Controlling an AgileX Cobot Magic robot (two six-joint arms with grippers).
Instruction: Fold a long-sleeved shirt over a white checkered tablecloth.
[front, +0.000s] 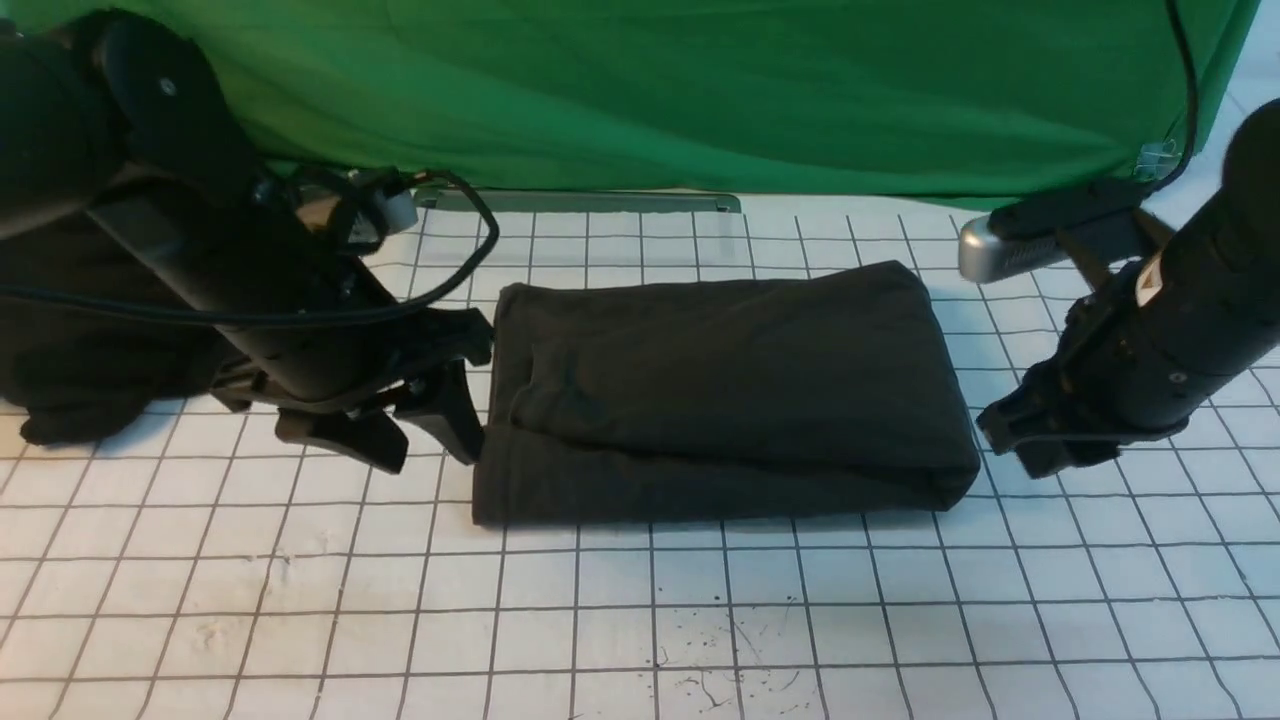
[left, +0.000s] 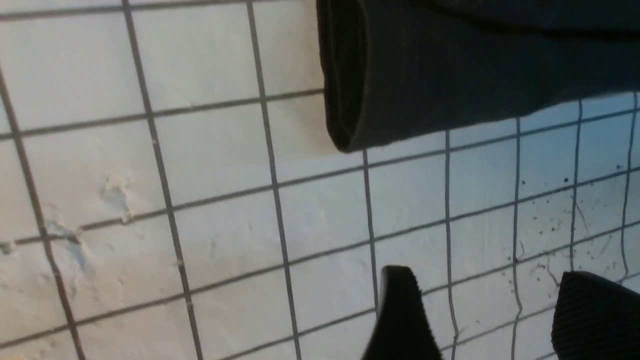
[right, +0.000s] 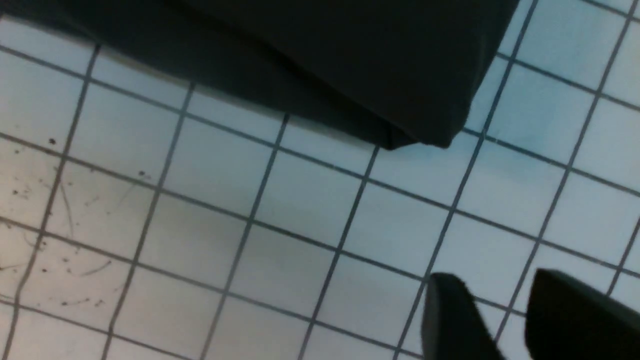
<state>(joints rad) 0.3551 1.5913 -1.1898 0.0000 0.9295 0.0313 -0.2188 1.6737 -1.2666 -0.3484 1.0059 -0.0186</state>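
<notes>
The long-sleeved shirt (front: 720, 390) lies folded into a thick dark rectangle on the white checkered tablecloth (front: 640, 600). My left gripper (front: 430, 445) hangs just off the shirt's left edge, open, touching no fabric. In the left wrist view that gripper (left: 487, 282) has bare tablecloth (left: 200, 200) between its fingers, and the shirt's folded corner (left: 475, 65) sits apart from them. My right gripper (front: 1010, 440) stands just off the shirt's right edge. In the right wrist view it (right: 495, 282) is open over bare tablecloth (right: 250, 210), short of the shirt's corner (right: 300, 55).
A blacker shapeless heap of fabric (front: 80, 340) lies at the far left behind my left arm. A green backdrop (front: 700, 90) hangs along the back, with a metal bar (front: 580, 200) at its foot. Small ink specks (front: 720, 660) mark the cloth near the front.
</notes>
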